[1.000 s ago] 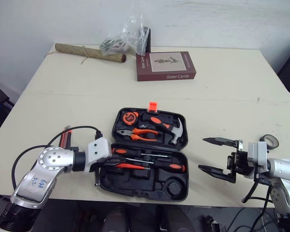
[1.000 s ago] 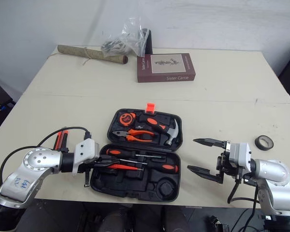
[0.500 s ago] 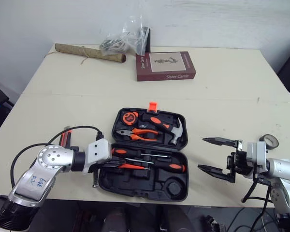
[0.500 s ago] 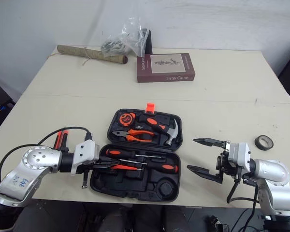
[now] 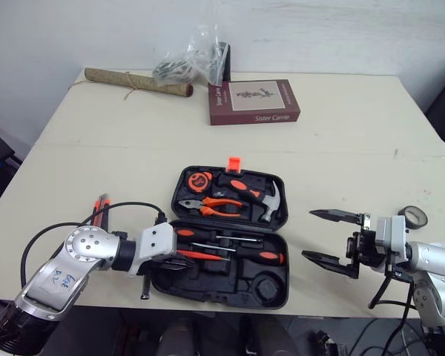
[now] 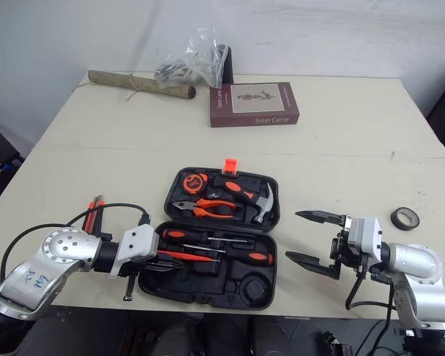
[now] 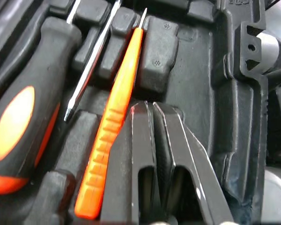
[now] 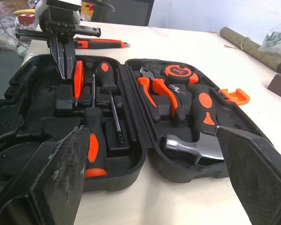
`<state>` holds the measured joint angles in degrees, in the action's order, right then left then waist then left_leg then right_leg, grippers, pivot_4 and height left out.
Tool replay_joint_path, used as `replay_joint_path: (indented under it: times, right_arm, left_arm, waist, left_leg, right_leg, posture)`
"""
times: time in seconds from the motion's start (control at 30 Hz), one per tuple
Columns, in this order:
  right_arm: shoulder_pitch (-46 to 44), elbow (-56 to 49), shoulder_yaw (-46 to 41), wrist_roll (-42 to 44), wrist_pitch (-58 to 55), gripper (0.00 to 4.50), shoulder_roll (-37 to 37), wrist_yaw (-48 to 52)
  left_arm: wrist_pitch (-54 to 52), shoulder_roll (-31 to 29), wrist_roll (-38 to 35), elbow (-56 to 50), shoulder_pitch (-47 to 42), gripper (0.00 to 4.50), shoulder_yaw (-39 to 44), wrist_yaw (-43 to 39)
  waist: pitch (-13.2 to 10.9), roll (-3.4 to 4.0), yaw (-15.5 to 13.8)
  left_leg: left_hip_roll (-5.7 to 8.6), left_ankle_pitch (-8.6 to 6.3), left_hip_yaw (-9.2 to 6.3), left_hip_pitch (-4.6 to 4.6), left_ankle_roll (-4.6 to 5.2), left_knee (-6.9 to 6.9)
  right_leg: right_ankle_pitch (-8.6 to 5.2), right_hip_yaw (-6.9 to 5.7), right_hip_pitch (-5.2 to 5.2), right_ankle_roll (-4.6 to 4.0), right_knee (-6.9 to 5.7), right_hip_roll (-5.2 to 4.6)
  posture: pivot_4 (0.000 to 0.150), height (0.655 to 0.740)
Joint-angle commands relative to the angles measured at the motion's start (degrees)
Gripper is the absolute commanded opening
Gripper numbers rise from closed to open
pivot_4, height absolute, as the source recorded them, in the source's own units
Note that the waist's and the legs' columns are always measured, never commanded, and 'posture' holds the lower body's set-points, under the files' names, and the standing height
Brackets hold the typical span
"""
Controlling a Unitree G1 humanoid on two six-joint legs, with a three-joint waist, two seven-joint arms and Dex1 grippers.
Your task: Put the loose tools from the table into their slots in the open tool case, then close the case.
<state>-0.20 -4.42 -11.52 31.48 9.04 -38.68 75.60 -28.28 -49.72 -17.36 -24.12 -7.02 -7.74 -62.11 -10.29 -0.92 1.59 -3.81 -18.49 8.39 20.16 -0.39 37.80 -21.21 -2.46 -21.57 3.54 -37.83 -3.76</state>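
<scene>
From the head, the open tool case (image 5: 208,285) lies at the near edge of the worktop (image 5: 341,148). The left claw (image 5: 176,254), closed on nothing, reaches into the case's near half just beside a slim orange screwdriver (image 5: 202,256), while the right claw (image 5: 308,234) hangs wide open over bare worktop right of the case. An orange-and-black tool (image 5: 100,209) lies loose left of the case and a tape roll (image 5: 414,216) lies far right, so the sorting looks unfinished. In the left wrist view the shut fingertips (image 7: 141,126) sit against the orange handle, which rests on its moulded blocks; whether it is fully seated I cannot tell. I would press it straight down along its length until flush, keeping off the neighbouring steel shaft (image 7: 91,61). In the right wrist view the lid half holds a tape measure (image 8: 178,72), pliers (image 8: 154,91) and a hammer (image 8: 196,140). The near half holds two black-and-orange screwdrivers (image 8: 94,145), with several recesses empty.
</scene>
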Motion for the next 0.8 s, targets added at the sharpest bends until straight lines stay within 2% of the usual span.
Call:
replay_joint_path:
  times: [0.03,0.2,0.3,0.43,0.8]
  right_arm:
    - [0.41,-0.91,-0.31,0.24,1.5,4.5,0.43,0.08]
    - [1.54,-0.66,-0.55,0.25,2.46,4.5,0.61,0.35]
    - [1.7,-0.74,-0.47,0.26,2.45,4.5,0.65,0.34]
    - [1.5,-0.94,-0.27,0.35,2.39,4.5,0.72,0.18]
    - [0.83,-1.22,0.25,0.23,2.06,4.5,0.88,-0.44]
  left_arm:
    - [-1.32,0.41,-2.2,0.15,1.62,0.11,0.73,-0.31]
    - [1.2,3.05,-9.66,0.05,1.9,0.11,8.8,-1.06]
    - [1.28,4.67,-10.95,1.21,0.95,0.11,11.06,0.91]
    - [1.22,3.85,-6.73,3.37,-0.94,0.11,7.58,2.08]
    - [-0.7,2.62,-3.83,5.02,-2.22,0.11,2.57,1.26]
  waist:
    - [0.02,0.03,0.04]
    - [0.0,0.01,-0.03]
    - [0.0,0.01,-0.08]
    - [0.0,0.01,-0.08]
    - [0.0,0.01,-0.04]
  left_leg:
    - [0.0,0.0,0.0,0.0,0.0,-0.01]
    - [-0.01,0.0,0.0,0.04,-0.01,0.0]
    - [0.0,0.0,0.0,0.03,0.0,0.01]
    - [0.02,-0.01,0.0,0.03,0.01,0.01]
    - [0.01,-0.01,0.0,0.03,0.01,0.01]
  right_leg:
    - [0.0,0.0,0.0,0.0,0.0,0.0]
    - [0.0,-0.02,-0.02,0.0,0.01,0.0]
    - [0.0,-0.02,-0.02,0.0,0.0,-0.03]
    - [0.0,-0.02,-0.01,0.0,0.01,-0.03]
    - [0.0,-0.03,-0.02,0.0,0.01,-0.02]
  posture:
    - [0.15,0.74]
    - [0.15,0.74]
    - [0.15,0.74]
    - [0.15,0.74]
    - [0.15,0.74]
